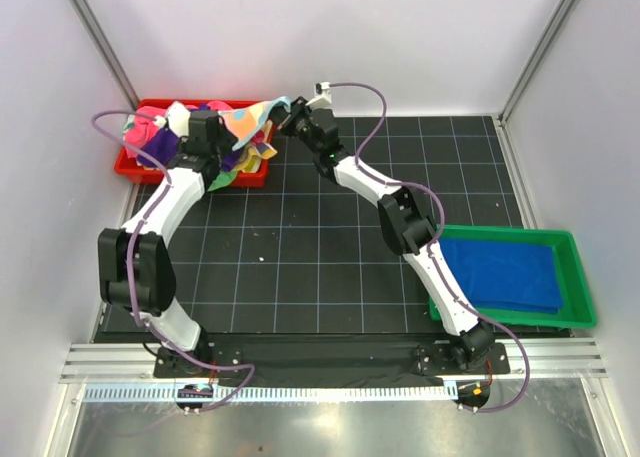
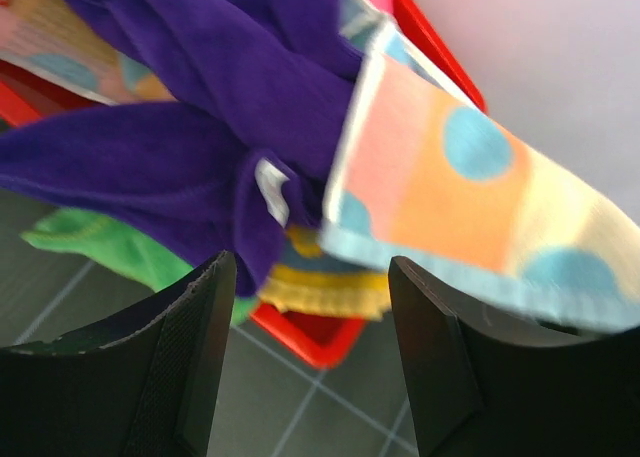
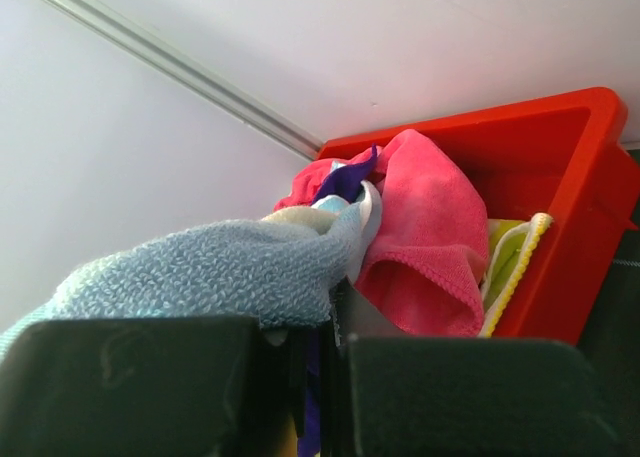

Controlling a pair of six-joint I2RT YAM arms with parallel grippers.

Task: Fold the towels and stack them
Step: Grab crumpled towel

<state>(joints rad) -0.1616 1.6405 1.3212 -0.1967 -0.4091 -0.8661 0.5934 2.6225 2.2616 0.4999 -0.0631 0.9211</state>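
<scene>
Several towels lie heaped in the red tray [image 1: 132, 169] at the back left. My right gripper [image 1: 287, 117] is shut on an edge of the peach polka-dot towel [image 1: 250, 123] and holds it stretched above the heap; the right wrist view shows that same towel [image 3: 210, 272] pinched at my right gripper [image 3: 335, 322], with a pink towel [image 3: 425, 227] behind it. My left gripper [image 1: 220, 147] stands open over the tray's near side. In the left wrist view a purple towel [image 2: 180, 127] and the polka-dot towel [image 2: 450, 187] hang just beyond my left gripper [image 2: 310, 264], which holds nothing.
A green tray [image 1: 580, 277] at the right holds a folded royal blue towel [image 1: 505, 272]. A green towel [image 2: 110, 247] and a yellow-edged one [image 2: 320, 289] spill over the red tray's corner [image 2: 320, 342]. White walls close in behind and at both sides.
</scene>
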